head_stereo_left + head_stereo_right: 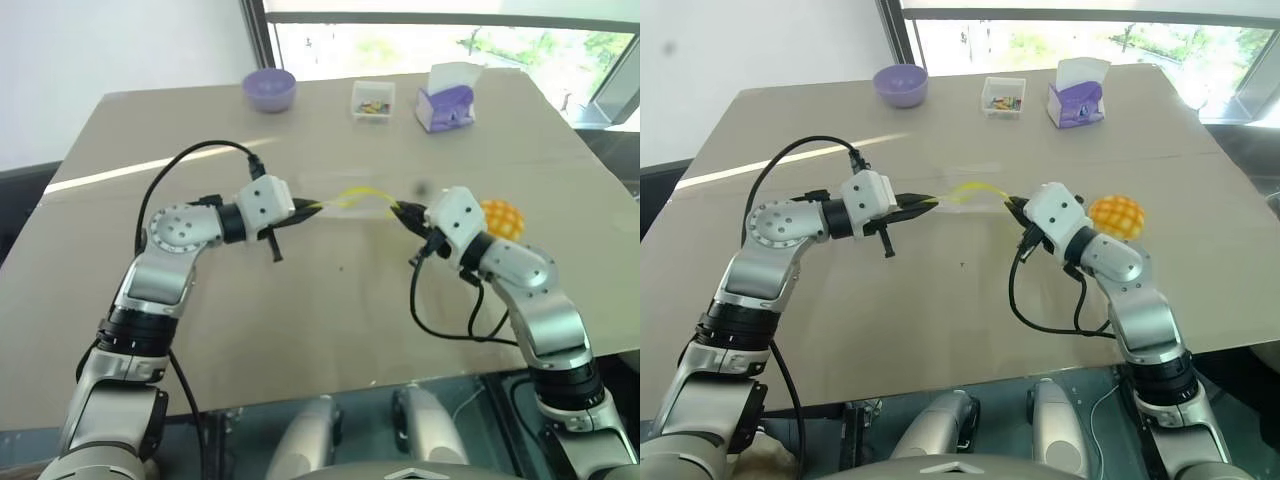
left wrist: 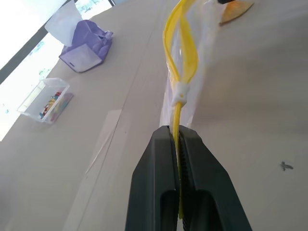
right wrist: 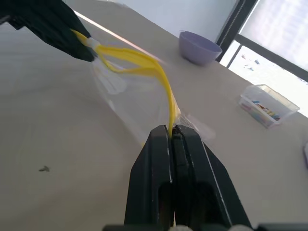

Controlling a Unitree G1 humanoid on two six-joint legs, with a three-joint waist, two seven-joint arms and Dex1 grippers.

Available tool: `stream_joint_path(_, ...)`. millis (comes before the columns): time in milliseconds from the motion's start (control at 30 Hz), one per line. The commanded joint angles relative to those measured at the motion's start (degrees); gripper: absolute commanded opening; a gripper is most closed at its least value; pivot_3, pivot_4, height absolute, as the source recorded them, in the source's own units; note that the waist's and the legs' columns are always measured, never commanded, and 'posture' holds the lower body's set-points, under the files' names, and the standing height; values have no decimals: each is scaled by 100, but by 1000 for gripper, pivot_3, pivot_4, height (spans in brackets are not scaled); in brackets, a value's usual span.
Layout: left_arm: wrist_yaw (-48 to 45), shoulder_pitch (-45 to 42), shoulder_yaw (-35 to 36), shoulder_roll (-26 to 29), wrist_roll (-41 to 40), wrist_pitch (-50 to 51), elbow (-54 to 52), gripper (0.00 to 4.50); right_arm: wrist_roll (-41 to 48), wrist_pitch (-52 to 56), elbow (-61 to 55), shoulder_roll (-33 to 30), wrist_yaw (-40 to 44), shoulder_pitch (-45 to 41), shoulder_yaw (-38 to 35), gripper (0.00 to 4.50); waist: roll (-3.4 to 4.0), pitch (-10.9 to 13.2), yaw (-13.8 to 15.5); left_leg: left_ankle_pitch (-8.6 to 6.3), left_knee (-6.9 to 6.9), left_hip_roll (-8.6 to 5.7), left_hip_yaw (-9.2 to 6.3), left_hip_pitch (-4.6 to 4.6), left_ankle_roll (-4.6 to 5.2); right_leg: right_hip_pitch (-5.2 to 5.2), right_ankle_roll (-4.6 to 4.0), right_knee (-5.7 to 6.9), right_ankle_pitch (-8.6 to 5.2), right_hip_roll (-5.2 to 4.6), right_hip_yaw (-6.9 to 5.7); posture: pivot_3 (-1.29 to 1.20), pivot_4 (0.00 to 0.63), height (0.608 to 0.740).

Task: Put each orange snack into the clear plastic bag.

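Clear plastic bag (image 1: 355, 200): thin, transparent film with a yellow seal strip, held up above the table (image 1: 300, 300) between the two arms. Its sealed edge runs side to side across the table, one end toward each gripper, and the two yellow lips bow apart near the middle. Nothing can be seen inside it.

Left gripper (image 1: 312, 208): black fingers pressed together on one end of the yellow strip.

Right gripper (image 1: 398, 212): black fingers pinched on the other end of the strip.

Orange snack (image 1: 502, 218): round, domed, orange-yellow, with a criss-cross grid on top; it sits on the table just behind the right wrist, outside the bag.

Table: flat, matte, beige-tan.

Far edge, near the window:
- Purple bowl (image 1: 269, 88): round, smooth; its contents cannot be made out.
- Small clear box (image 1: 372, 100): rectangular, holding small colourful bits.
- Purple tissue box (image 1: 445, 106): a white sheet stands up out of its top.
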Motion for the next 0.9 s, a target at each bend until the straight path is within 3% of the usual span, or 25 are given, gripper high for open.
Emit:
stream_joint_path(33,30,-42,16,30,71,-170,-92,0,179,-113,-318,-59,32,-62,-40,12,0,0,-3,0,0,0,0,0,0,0,0,0,0,0,0,0,150,740)
stream_joint_path(167,82,13,19,19,164,-265,-96,0,357,-65,-251,-115,102,-106,-27,12,0,0,-7,0,0,2,0,1,0,0,0,1,0,0,-1,0,150,740)
stream_joint_path(267,123,89,116,3,77,-98,-201,0,341,-201,112,-142,4,-187,-106,823,0,0,-9,0,0,2,1,1,0,0,1,1,0,0,0,0,150,740)
stream_joint_path(400,203,137,182,14,94,4,-242,0,-257,-1051,1037,-243,-349,-350,144,2597,0,0,0,0,1,0,3,2,0,2,1,1,0,0,-1,0,150,740)
stream_joint_path(567,521,131,177,58,410,-147,-140,0,-109,-1651,1411,-293,-236,-301,8,2597,0,0,-7,0,1,1,4,1,-1,-1,1,2,0,0,0,0,150,740)
stream_joint_path(633,578,133,175,64,449,-146,-138,0,199,-1522,1122,-259,-195,-269,-204,2060,0,0,-9,0,1,1,5,1,0,-1,1,0,0,0,2,0,150,740)
stream_joint_path(733,652,130,157,66,526,-163,-115,0,436,-1362,741,-306,-113,-182,-293,655,0,0,-4,-1,1,2,2,-1,1,0,1,-1,0,0,0,0,150,740)
stream_joint_path(800,756,73,148,43,603,-161,-84,0,622,-1263,575,-216,-186,-251,-399,26,0,0,-5,-1,1,1,2,0,2,0,1,0,0,0,-1,0,150,740)
stream_joint_path(900,874,-17,139,9,688,-152,-35,0,710,-1224,747,-6,-498,-502,-560,26,0,0,-12,-1,1,2,2,2,2,0,1,1,0,1,0,0,150,740)
